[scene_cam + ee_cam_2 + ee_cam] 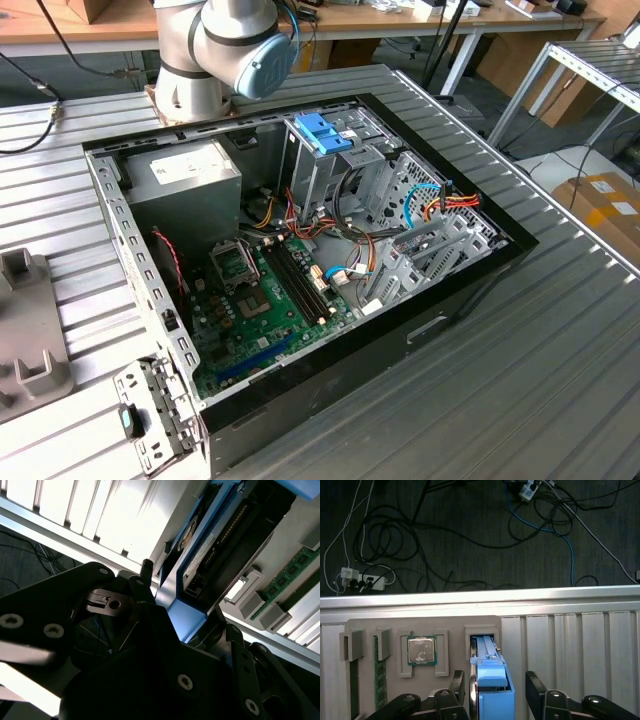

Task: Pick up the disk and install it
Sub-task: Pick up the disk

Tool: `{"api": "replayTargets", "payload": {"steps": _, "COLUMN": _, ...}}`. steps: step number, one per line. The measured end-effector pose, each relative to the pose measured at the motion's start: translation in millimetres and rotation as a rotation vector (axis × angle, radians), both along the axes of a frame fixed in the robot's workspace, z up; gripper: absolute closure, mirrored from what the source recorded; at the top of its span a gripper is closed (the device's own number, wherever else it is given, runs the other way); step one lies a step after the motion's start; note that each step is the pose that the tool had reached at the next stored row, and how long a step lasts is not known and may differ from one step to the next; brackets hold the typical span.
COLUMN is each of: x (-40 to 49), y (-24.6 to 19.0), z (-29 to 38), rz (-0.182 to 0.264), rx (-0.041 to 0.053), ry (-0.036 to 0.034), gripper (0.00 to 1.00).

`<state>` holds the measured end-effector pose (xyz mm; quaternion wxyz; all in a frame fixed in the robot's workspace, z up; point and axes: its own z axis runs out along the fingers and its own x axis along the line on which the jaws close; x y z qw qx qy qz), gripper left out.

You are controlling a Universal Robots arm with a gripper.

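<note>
Pickup stage in hand, to judge from the frames, with install not yet begun: disk (491, 680) on edge in a slot of the grey fixture plate (455, 625), light-blue rails toward the camera, beside a processor chip (422, 651) and a memory stick (379, 670) in neighbouring pockets. Gripper (494, 676) astride the disk in both wrist views, jaws fairly wide, one finger (535, 690) parted from the blue rail by a visible gap, the other finger (457, 687) just beside it; not clamped, as far as can be told. Open computer case (118, 215) across the middle of the exterior view's frame, drive cage (320, 180) at upper middle, bare blue bracket (322, 135) atop it. Calls, in judgement, for an even squeeze on both rails and a pull in line with the slot, to avoid jamming against the slot walls
</note>
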<state>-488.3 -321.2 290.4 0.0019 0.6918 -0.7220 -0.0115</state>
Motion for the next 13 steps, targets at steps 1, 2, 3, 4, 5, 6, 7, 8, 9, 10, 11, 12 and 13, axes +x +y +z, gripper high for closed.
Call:
{"api": "replayTargets", "payload": {"steps": 1, "x": 0.0, "y": 0.0, "z": -0.1, "rz": 0.0, "rx": 0.0, "ry": 0.0, "gripper": 0.4}}
{"api": "replayTargets", "payload": {"steps": 2, "x": 0.0, "y": 0.0, "z": 0.0, "rz": 0.0, "rx": 0.0001, "ry": 0.0, "gripper": 0.4}}
{"api": "replayTargets", "payload": {"steps": 3, "x": 0.0, "y": 0.0, "z": -0.1, "rz": 0.0, "rx": 0.0, "ry": 0.0, "gripper": 0.4}}
{"api": "replayTargets", "payload": {"steps": 4, "x": 0.0, "y": 0.0, "z": -0.1, "rz": 0.0, "rx": 0.0001, "ry": 0.0, "gripper": 0.42}}
{"api": "replayTargets", "payload": {"steps": 5, "x": 0.0, "y": 0.0, "z": -0.1, "rz": 0.0, "rx": 0.0, "ry": 0.0, "gripper": 0.42}}
{"api": "replayTargets", "payload": {"steps": 6, "x": 0.0, "y": 0.0, "z": -0.1, "rz": 0.0, "rx": 0.0, "ry": 0.0, "gripper": 0.48}}
{"api": "replayTargets", "payload": {"steps": 7, "x": 0.0, "y": 0.0, "z": -0.2, "rz": 0.0, "rx": 0.0, "ry": 0.0, "gripper": 0.55}}
{"api": "replayTargets", "payload": {"steps": 8, "x": 0.0, "y": 0.0, "z": -0.2, "rz": 0.0, "rx": 0.0, "ry": 0.0, "gripper": 0.6}}
{"api": "replayTargets", "payload": {"steps": 9, "x": 0.0, "y": 0.0, "z": -0.2, "rz": 0.0, "rx": 0.0, "ry": 0.0, "gripper": 0.63}}
{"api": "replayTargets", "payload": {"steps": 10, "x": 0.0, "y": 0.0, "z": -0.2, "rz": 0.0, "rx": 0.0, "ry": 0.0, "gripper": 0.63}}
{"api": "replayTargets", "payload": {"steps": 11, "x": 0.0, "y": 0.0, "z": -0.2, "rz": 0.0, "rx": 0.0001, "ry": 0.0, "gripper": 0.63}}
{"api": "replayTargets", "payload": {"steps": 12, "x": 0.0, "y": 0.0, "z": -0.2, "rz": 0.0, "rx": 0.0, "ry": 0.0, "gripper": 0.63}}
{"api": "replayTargets", "payload": {"steps": 13, "x": 0.0, "y": 0.0, "z": -0.3, "rz": 0.0, "rx": 0.0, "ry": 0.0, "gripper": 0.63}}
